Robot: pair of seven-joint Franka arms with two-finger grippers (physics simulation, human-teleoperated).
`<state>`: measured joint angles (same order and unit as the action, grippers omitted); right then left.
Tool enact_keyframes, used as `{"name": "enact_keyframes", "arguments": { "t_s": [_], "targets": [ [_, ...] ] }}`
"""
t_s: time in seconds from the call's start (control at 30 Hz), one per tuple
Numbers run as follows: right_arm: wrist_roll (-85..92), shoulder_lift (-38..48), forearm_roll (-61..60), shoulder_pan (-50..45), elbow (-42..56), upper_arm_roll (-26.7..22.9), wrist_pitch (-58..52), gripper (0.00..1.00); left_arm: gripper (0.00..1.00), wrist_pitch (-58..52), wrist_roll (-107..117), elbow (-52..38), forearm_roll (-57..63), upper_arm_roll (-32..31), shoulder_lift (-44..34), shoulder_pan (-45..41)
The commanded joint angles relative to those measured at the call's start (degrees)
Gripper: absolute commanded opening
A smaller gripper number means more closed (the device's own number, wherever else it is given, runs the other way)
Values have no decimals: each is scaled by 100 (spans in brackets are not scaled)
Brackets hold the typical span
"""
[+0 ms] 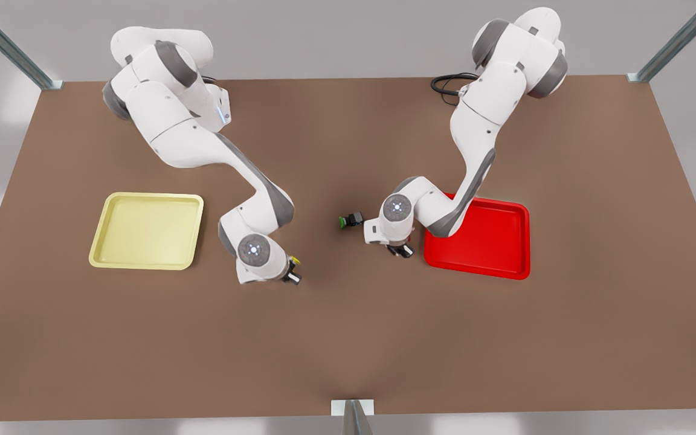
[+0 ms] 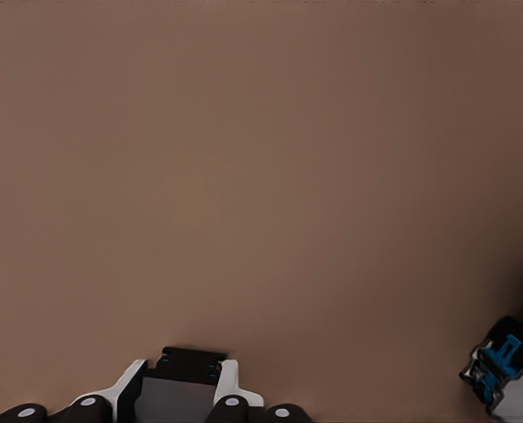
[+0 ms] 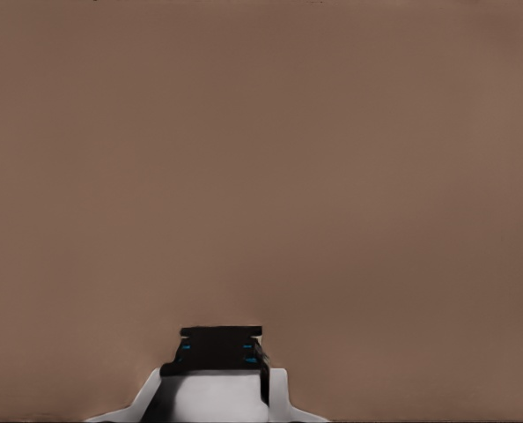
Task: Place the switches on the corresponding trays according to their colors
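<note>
The pale yellow tray [image 1: 146, 230] lies at the front view's left and the bright red tray [image 1: 493, 238] at its right. Beside the yellow tray, one arm's gripper [image 1: 292, 273] is shut on the yellow-capped switch [image 1: 295, 261]. The other arm's gripper [image 1: 401, 249], at the red tray's edge, is shut on the red-capped switch [image 1: 408, 240]. In the left wrist view my left gripper [image 2: 184, 374] is shut on a dark switch body [image 2: 191, 359]. My right gripper [image 3: 219, 352] grips a dark switch body [image 3: 220, 339] too. Both caps are hidden there, so I cannot tell which arm is which.
A green-capped switch [image 1: 351, 220] lies on the brown table [image 1: 348, 338] between the two grippers. A dark block with a blue part [image 2: 501, 370] sits farther off in the left wrist view. A black cable [image 1: 451, 83] coils at the table's far edge.
</note>
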<state>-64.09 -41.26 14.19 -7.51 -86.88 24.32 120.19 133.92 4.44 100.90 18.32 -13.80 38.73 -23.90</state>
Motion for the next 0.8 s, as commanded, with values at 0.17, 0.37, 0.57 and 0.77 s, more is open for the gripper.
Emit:
{"name": "enact_keyframes", "arguments": {
  "t_s": [0.17, 0.37, 0.57, 0.77],
  "targets": [
    [1917, 2253, 14, 1365, -3071, 310, 980, 49, 51, -411, -303, 1106, -118, 35, -1306, 650],
    [4738, 4090, -619, 2649, -5084, 240, 1384, 49, 58, -349, -795, 2153, -56, 1054, -1588, 1090],
    [5890, 4196, -619, 2869, -5743, -569, 1674, 50, 100, -938, -743, 2144, -118, 1055, -1842, 1090],
    [5732, 3853, -619, 2851, -5462, -718, 1850, 100, 100, -1808, -251, 457, -2473, 1345, -2765, 1081]
  ]
}}
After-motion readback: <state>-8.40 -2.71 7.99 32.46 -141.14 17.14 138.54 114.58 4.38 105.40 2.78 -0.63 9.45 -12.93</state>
